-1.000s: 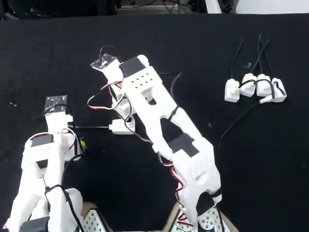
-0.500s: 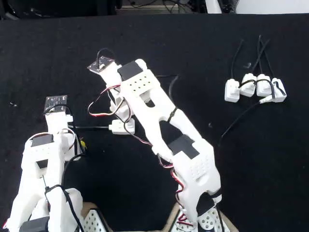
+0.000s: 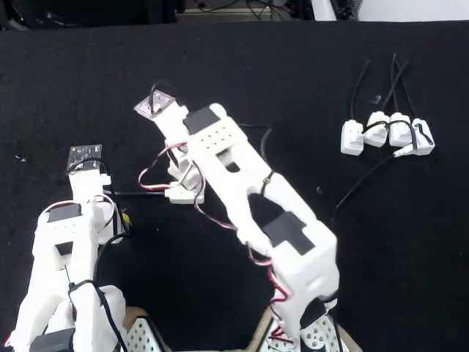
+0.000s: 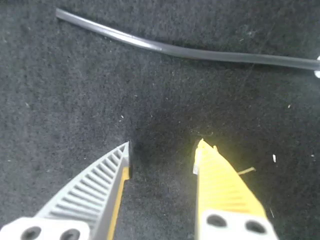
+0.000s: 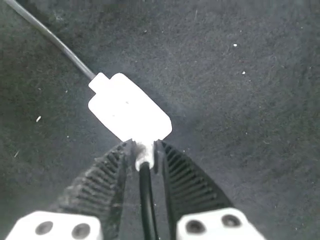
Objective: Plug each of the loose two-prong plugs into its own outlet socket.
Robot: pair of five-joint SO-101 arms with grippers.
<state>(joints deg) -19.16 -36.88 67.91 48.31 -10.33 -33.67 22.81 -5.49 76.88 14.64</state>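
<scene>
1. The right gripper [image 5: 142, 150] is clamped on a small white plug [image 5: 129, 111], just where its black cord [image 5: 146, 200] leaves and runs back between the fingers. The larger white socket it meets lies flat on the black mat [image 3: 293, 66], left of centre.
2. The left gripper [image 4: 162, 155] hangs low over the mat with its fingers apart and nothing in them. A thin grey lead [image 4: 190, 51] crosses just ahead of the tips without touching them.
3. A cluster of white connectors [image 3: 388, 132] sits well apart at the far right, with its cords looped over one another.
4. The hold looks risky to me: pinched in the fingertips, the plug could swivel or slip once it is pushed.
5. With nothing bracing the far end, whatever the plug presses against may simply slide across the mat.
6. The arm's own red and white servo wires [image 3: 157, 172] droop close to the plug and could snag it.
</scene>
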